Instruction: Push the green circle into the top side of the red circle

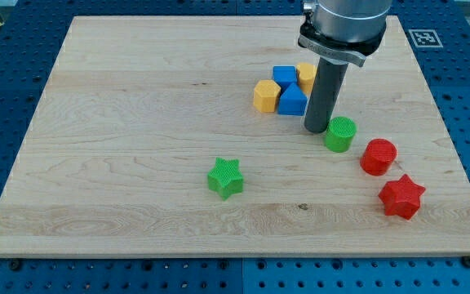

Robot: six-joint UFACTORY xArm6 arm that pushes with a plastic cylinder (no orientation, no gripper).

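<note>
The green circle (340, 134) stands on the wooden board at the view's right. The red circle (379, 157) stands just below and to the right of it, a small gap between them. My tip (317, 129) rests on the board at the green circle's upper left, touching or almost touching it. The rod rises from there to the arm at the view's top.
A red star (401, 197) lies below the red circle. A green star (225, 178) lies at the board's middle bottom. A cluster of two blue blocks (292, 100) and two yellow blocks (266, 95) sits just left of the rod. The board's right edge (451, 139) is near.
</note>
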